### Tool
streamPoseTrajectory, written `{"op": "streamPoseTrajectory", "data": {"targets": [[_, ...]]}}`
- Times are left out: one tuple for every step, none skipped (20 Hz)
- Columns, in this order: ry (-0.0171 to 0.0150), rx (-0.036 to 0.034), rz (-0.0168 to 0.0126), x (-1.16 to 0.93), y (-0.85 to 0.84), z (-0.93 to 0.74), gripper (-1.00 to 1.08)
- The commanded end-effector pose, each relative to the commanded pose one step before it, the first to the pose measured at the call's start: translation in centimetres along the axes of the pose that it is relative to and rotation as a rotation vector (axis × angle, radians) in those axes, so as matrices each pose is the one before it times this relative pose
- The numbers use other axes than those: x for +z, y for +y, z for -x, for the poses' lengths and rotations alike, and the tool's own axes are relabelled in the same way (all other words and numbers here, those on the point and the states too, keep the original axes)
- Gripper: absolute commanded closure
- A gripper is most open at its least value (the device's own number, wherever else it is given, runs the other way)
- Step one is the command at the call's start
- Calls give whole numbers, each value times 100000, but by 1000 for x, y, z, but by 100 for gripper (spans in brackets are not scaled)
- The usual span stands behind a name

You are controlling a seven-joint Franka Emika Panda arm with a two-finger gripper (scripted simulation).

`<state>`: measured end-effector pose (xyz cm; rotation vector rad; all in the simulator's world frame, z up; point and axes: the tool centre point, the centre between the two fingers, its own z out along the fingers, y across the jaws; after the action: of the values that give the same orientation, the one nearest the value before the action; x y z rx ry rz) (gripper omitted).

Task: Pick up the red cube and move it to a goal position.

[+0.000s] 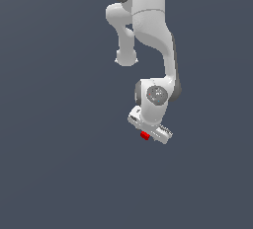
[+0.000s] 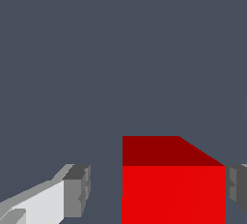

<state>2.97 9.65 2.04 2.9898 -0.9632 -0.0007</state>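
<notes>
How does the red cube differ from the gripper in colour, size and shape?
Colour: the red cube is bright red, while the gripper is white with grey fingertips. Size: in the exterior view the cube is much smaller than the gripper. Shape: the cube is one plain block, while the gripper has two separate fingers. Both have flat faces.

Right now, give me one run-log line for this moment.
arm: low over floor | white gripper: open, gap on one side | small red cube: between fingers, not gripped | goal: not visible

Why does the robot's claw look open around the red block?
Open. In the wrist view a gap separates one finger from the red cube; the claw hasn't squeezed it.
</notes>
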Motion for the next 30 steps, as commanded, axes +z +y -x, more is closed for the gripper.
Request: {"op": "streamPoseTrajectory", "data": {"targets": [[88, 1444, -38, 252, -167, -83, -92], [1, 201, -1, 41, -27, -10, -92], [-3, 69, -2, 12, -9, -9, -92], [-8, -68, -3, -17, 6, -6, -92], [-11, -195, -4, -47, 27, -7, -92], [-15, -334, -5, -75, 39, 0, -92], [-12, -309, -4, -68, 36, 2, -92], [-7, -189, -2, -42, 23, 1, -92], [-3, -69, -1, -14, 6, 2, -92], [0, 0, 0, 0, 0, 0, 108], [0, 0, 0, 0, 0, 0, 108], [0, 0, 0, 0, 0, 0, 108], [0, 0, 0, 0, 0, 0, 108], [0, 0, 0, 0, 0, 0, 108], [0, 0, 0, 0, 0, 0, 108], [0, 0, 0, 0, 0, 0, 108], [0, 0, 0, 0, 0, 0, 108], [0, 0, 0, 0, 0, 0, 108], [0, 0, 0, 0, 0, 0, 108], [0, 0, 0, -5, 5, 9, 108], [0, 0, 0, -21, 10, 0, 108], [0, 0, 0, -64, 31, 0, 108], [0, 0, 0, -107, 52, 0, 108], [0, 0, 0, -151, 73, -1, 108], [0, 0, 0, -195, 95, -1, 108], [0, 0, 0, -239, 116, -1, 108], [0, 0, 0, -283, 138, -1, 108], [0, 0, 0, -328, 160, -1, 108], [0, 0, 0, -374, 181, -2, 108], [0, 0, 0, -420, 204, -2, 108]]}}
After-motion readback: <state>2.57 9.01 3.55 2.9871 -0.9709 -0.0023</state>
